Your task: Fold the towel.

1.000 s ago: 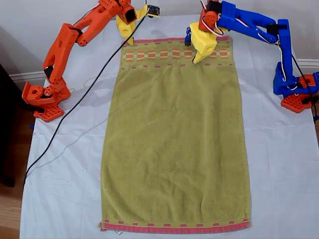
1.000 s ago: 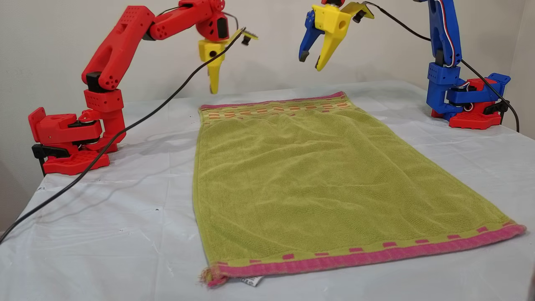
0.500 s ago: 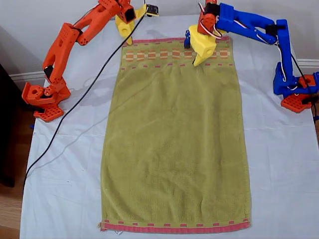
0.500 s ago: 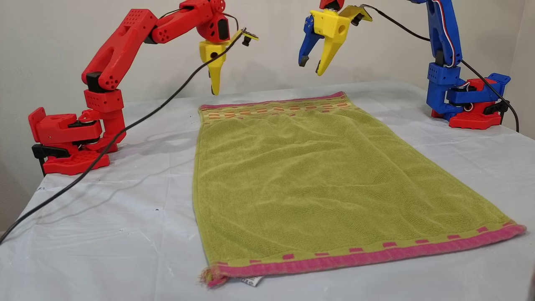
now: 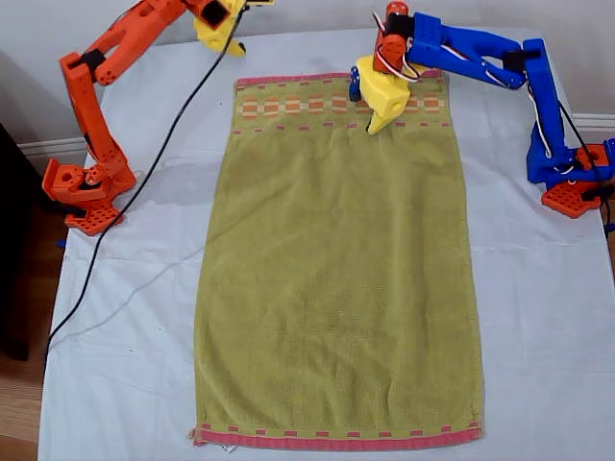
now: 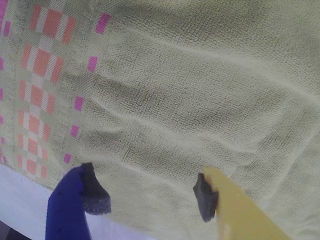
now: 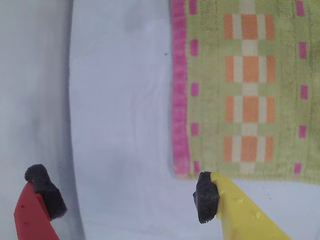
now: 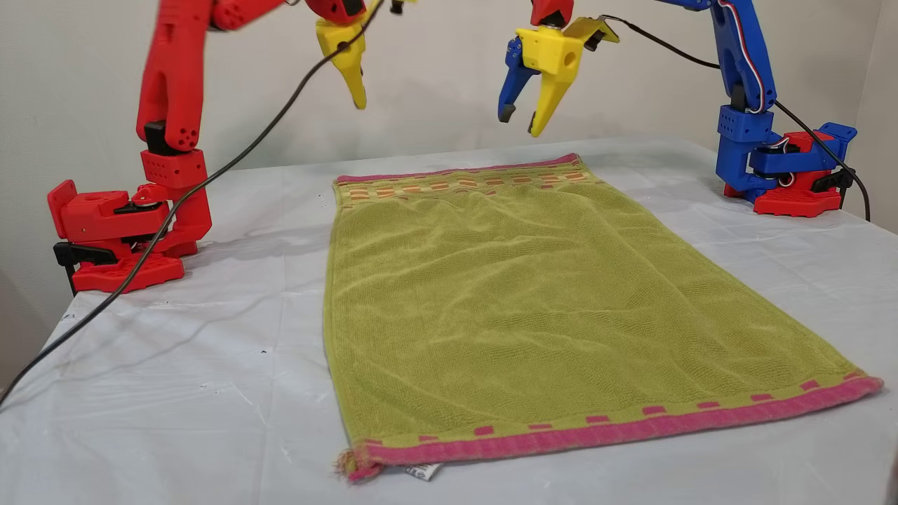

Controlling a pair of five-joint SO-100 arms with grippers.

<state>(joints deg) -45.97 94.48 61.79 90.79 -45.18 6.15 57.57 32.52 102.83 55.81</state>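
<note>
On tablecloth [image 5: 538, 288]: towel [image 5: 336, 269] flat, unfolded.

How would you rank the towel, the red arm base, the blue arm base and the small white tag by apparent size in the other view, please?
1. the towel, by far the largest.
2. the red arm base, which sits nearer the camera than the blue one.
3. the blue arm base.
4. the white tag, smallest.
</note>
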